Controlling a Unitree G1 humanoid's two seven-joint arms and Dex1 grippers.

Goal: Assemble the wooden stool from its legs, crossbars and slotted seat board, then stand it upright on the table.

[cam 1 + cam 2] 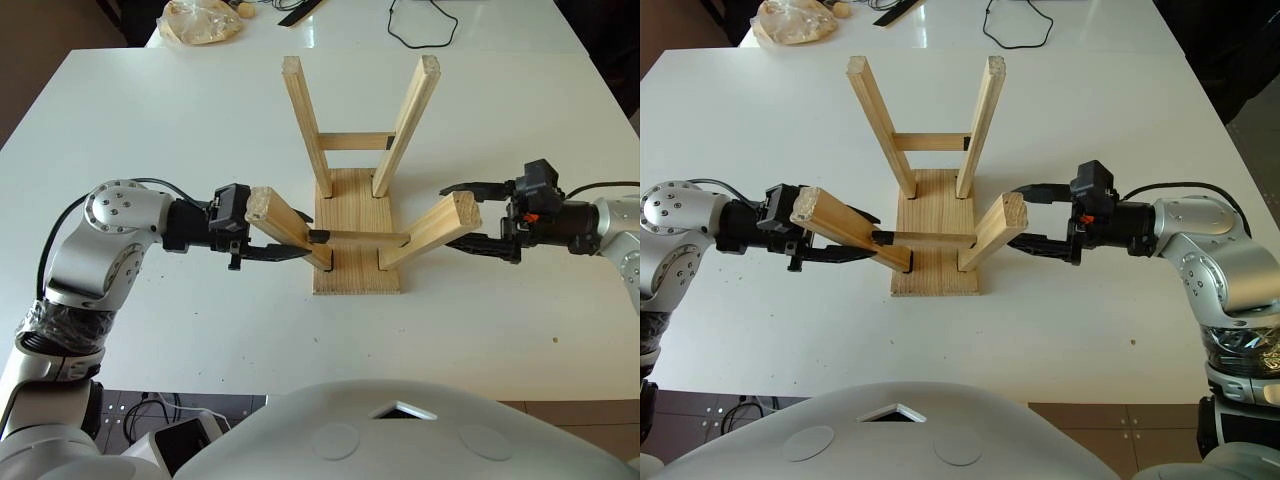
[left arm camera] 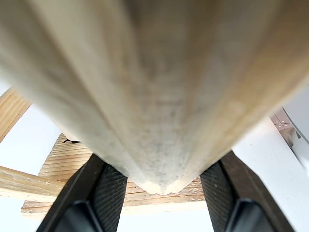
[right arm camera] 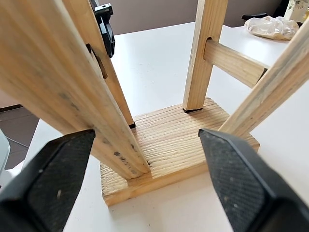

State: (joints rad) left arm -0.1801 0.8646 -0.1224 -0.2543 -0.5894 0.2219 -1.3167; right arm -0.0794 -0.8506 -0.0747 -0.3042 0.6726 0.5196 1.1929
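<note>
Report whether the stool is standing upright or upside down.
Upside down. The seat board lies flat on the table, and all four legs stick up from it, the two near ones splayed outward.

The silver left arm (image 1: pixel 120 215) is extended from the left edge, its black left hand (image 1: pixel 303 244) clamped on a slanted pale wooden leg (image 1: pixel 288 226). The right arm (image 1: pixel 612 225) is stretched from the right edge, its right hand (image 1: pixel 450 217) held with fingers spread.
</note>
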